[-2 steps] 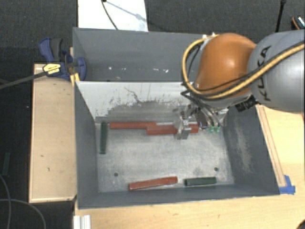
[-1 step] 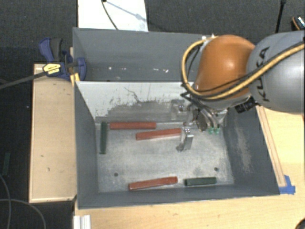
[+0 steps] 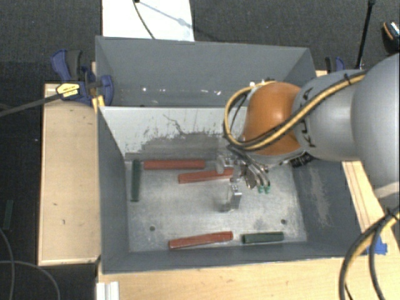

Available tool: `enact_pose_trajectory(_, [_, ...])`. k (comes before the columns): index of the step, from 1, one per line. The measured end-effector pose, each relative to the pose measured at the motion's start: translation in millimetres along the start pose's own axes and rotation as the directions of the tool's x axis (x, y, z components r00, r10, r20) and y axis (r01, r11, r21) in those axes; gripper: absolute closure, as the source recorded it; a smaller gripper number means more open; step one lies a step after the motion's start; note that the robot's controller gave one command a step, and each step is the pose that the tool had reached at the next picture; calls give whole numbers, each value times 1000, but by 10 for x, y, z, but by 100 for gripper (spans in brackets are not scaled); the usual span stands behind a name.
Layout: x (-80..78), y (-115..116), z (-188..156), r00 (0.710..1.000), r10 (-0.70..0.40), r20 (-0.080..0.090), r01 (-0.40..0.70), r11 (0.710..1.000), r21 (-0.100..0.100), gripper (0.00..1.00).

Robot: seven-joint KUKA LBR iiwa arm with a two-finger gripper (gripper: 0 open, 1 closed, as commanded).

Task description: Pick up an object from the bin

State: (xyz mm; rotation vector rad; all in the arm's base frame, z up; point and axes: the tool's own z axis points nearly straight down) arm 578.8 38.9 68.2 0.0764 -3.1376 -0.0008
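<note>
Sticks are what I have to choose from, and the nearest red stick (image 3: 201,177) looks like the likely pick. It lies flat on the floor of the bin (image 3: 187,210), its end just beside my gripper (image 3: 234,199), and it runs away from me on the side opposite my arm. I judge I am placed here because that end is free, with bare floor around it.

A second red stick (image 3: 174,164) lies just past the first and almost in line with it, a little farther from my gripper. A third red stick (image 3: 200,240) and a green stick (image 3: 262,237) lie end to end near the front wall, well apart from my gripper. Another green stick (image 3: 134,180) lies farthest off, along the wall opposite my arm. Nothing is heaped, so each one could be taken alone.

I cannot tell how wide my gripper is set. My wrist parts blur together above it. The near end of the first stick runs in under that hardware, so I cannot say whether I touch it or hang just beside it. My orange cover (image 3: 270,117) and cables hide the floor behind me.
</note>
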Motion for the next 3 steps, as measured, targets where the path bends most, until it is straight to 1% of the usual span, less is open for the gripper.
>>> enact_pose_trajectory(1, [-161, 250, -26, 999, 50, 9, -50, 999, -2, 0])
enact_pose_trajectory(2, [-158, 237, -27, 999, 53, 8, -53, 999, -1, 100])
enact_pose_trajectory(3, [22, -440, -1389, 992, 124, 14, -124, 992, 1, 100])
